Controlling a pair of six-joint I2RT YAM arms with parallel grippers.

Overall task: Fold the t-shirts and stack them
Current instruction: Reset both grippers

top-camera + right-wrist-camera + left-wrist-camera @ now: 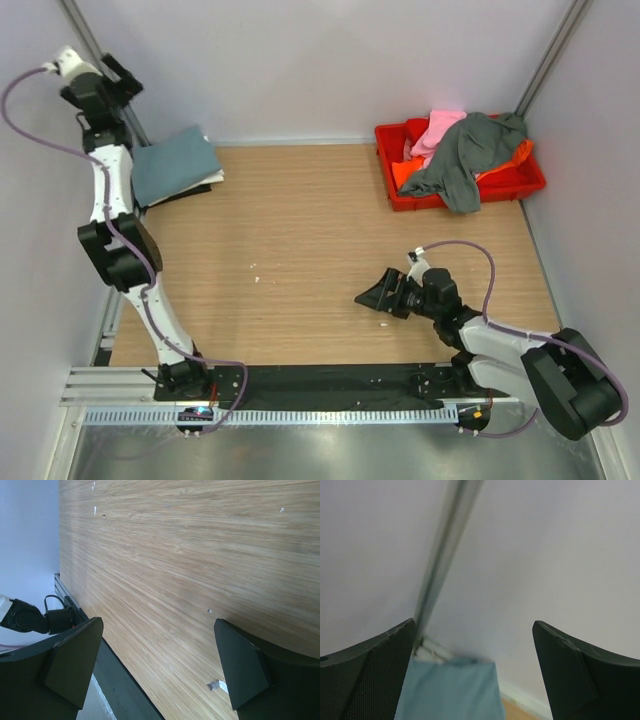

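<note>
A folded dusty blue-grey t-shirt (175, 165) lies at the table's far left, with a white edge (212, 181) showing under it. It also shows in the left wrist view (450, 690), below the jaws. My left gripper (122, 82) is open and empty, raised by the back-left wall above and behind that pile. A dark grey t-shirt (470, 155), a pink one (438, 130) and an orange one (515, 155) lie heaped in the red crate (530, 185). My right gripper (375, 297) is open and empty, low over bare table at the near right.
A metal frame post (442, 560) runs up the back-left corner close to the left gripper. The wooden table (200, 555) fills the right wrist view, with a black strip (125, 690) along its near edge. Grey walls enclose the table on three sides.
</note>
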